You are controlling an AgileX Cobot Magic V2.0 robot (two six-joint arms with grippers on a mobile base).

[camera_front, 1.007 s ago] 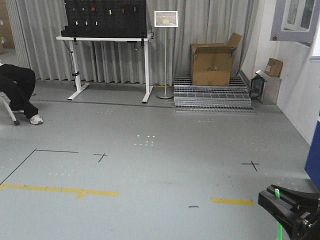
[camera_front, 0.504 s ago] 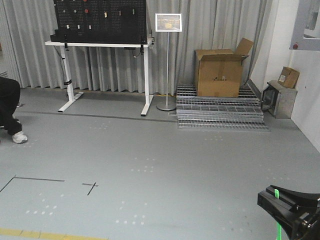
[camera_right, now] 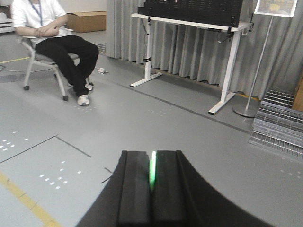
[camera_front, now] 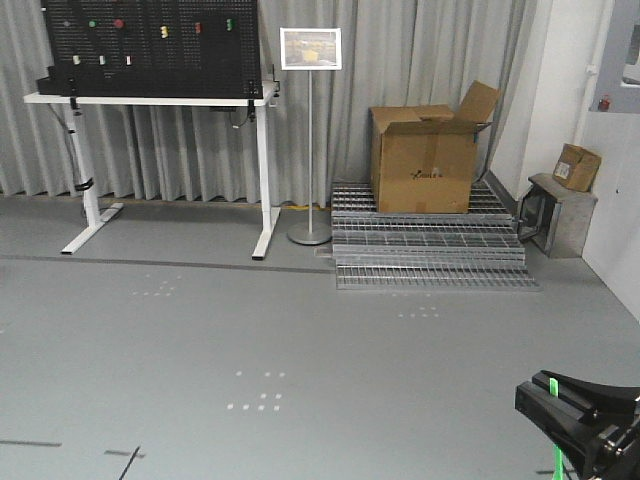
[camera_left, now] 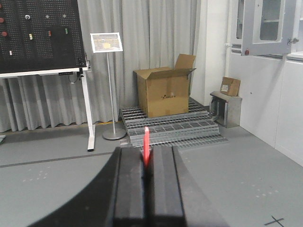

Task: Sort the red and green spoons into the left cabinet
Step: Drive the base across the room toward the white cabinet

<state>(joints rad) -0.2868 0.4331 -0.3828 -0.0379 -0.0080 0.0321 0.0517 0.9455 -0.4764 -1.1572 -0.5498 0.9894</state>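
Spoons: two, namely one red spoon [camera_left: 146, 144] and one green spoon [camera_right: 152, 171]. Right of the sign stand [camera_front: 310, 48]: one large open cardboard box [camera_front: 424, 165] and one small cardboard box [camera_front: 577, 166], two in total, plus one grate stack [camera_front: 430, 255]. Left of it: one pegboard table [camera_front: 150, 50] and one seated person [camera_right: 52, 33].

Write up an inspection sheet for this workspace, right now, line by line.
Surface: grey floor with white dots and dark tape marks.
Job's things: red spoon and green spoon, both held; grey cabinet on the right wall.
Clutter: open cardboard box on metal grates; small box by the wall.
Grippers: left gripper shut on the red spoon; right gripper shut on the green spoon.
Cables: a dark lead hangs under the table.
Surroundings: pegboard, sign stand, curtains, seated person.
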